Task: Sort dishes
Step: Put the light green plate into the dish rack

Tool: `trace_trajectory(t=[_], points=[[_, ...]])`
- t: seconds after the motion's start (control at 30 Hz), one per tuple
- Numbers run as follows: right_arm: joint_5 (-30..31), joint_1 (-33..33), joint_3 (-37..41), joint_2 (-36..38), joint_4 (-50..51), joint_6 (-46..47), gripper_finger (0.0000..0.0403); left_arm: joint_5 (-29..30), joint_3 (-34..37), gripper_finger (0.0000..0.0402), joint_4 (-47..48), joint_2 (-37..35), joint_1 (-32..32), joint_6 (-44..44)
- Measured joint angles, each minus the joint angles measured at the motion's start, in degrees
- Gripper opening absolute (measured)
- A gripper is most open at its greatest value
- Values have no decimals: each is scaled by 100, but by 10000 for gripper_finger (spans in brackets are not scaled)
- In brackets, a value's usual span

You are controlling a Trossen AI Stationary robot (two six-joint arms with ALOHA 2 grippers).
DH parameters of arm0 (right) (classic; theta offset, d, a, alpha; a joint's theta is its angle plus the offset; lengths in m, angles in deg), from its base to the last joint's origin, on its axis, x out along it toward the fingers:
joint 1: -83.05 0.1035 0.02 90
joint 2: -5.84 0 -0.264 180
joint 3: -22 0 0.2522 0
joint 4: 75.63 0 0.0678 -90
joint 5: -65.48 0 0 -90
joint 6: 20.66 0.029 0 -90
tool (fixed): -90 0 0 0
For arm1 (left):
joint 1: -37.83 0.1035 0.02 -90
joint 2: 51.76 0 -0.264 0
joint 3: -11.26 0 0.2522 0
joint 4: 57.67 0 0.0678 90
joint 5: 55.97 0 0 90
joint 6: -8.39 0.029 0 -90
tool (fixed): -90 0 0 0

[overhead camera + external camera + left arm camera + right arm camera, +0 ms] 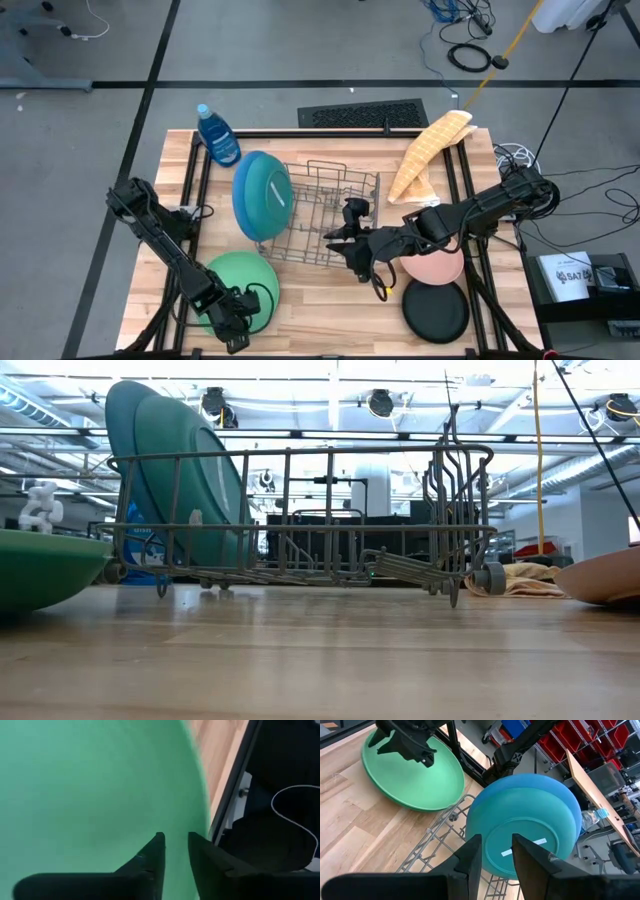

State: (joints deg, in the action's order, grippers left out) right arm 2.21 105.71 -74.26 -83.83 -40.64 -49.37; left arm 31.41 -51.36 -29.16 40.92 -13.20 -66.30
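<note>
A large green plate [240,285] lies at the table's near left; it also shows in the low view [40,570] and the right wrist view [412,775]. My left gripper [235,325] stands at its near rim, its fingers a narrow gap apart [176,840]. A teal plate [520,840] and a blue plate [562,795] stand on edge in the left end of the wire rack [320,215]. My right gripper [496,840] hovers over the rack's near right part [338,240], slightly open and empty. A pink plate [435,268] and a black plate [436,312] lie at the near right. My left gripper comes from above onto the green plate's near rim [202,815]. One finger [150,857] lies over the plate's inner face and the other [205,855] covers the rim. The plate's underside rests on the table [40,605].
A blue soap bottle [217,135] stands at the far left. A yellow cloth [430,155] lies at the far right. Bare wood shows between the green and black plates [330,310]. The table's metal frame [230,785] runs close beside the left gripper.
</note>
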Motion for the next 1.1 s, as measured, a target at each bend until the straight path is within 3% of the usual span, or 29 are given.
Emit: trace_trajectory(t=[0.37, 0.67, 1.1], points=[[20, -8, 0, 0, 6, -56, 100, -13, 0, 160, 34, -69, 4, 2], [19, -5, 0, 0, 9, -39, 100, 79, -2, 162, -164, -293, 4, 26], [11, 12, 0, 0, 52, 46, 100, 333, -9, 162, -408, 81, 4, -78]])
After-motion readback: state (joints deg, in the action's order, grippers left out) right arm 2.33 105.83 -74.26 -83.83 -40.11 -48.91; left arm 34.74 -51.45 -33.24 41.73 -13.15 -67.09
